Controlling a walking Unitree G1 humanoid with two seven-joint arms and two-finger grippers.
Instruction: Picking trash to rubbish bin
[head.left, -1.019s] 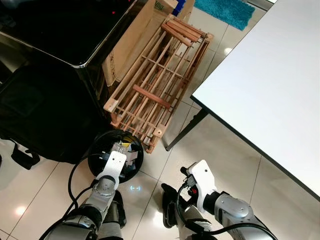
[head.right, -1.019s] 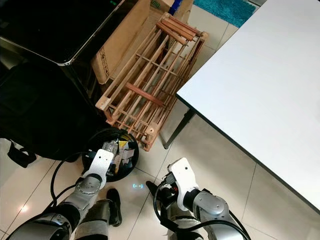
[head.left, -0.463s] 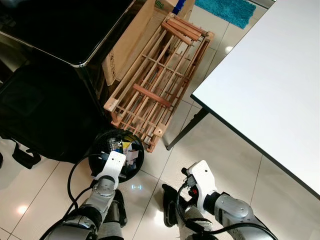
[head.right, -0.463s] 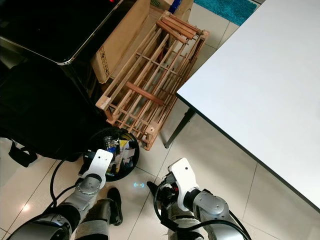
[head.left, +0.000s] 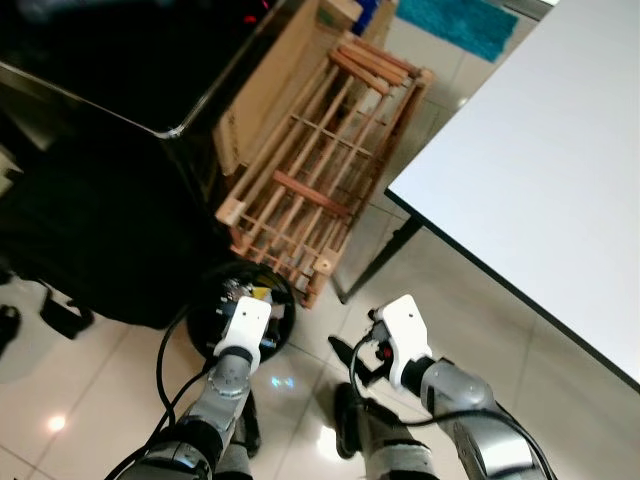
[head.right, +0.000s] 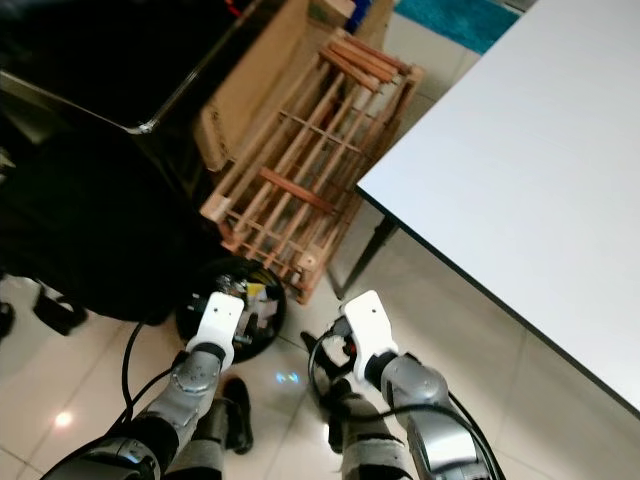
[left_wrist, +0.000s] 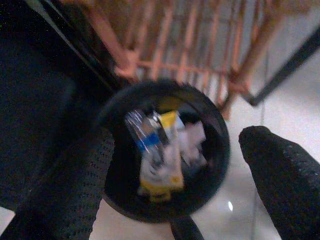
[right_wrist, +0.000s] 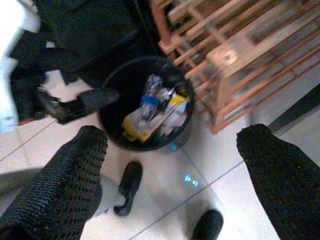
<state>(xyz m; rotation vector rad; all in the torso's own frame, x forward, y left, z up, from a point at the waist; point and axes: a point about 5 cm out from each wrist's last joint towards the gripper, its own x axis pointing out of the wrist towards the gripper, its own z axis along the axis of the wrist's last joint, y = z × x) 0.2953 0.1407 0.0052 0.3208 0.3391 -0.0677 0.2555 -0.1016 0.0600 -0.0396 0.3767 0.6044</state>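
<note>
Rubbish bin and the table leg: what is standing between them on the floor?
The wooden rack corner stands between the bin and the table leg, with bare tiles beside it, as the left eye view shows.

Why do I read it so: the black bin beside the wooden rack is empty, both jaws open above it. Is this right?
Not quite: the bin is not empty. The right wrist view shows trash inside, a bottle and wrappers. It does stand beside the rack, and both jaws are open.

No writing can be read. The cardboard box (head.left: 268, 95) leaning by the wooden rack (head.left: 325, 170) carries a dark print too blurred to make out, and the wrappers in the bin (right_wrist: 145, 107) show only yellow and blue patches, no legible letters.
</note>
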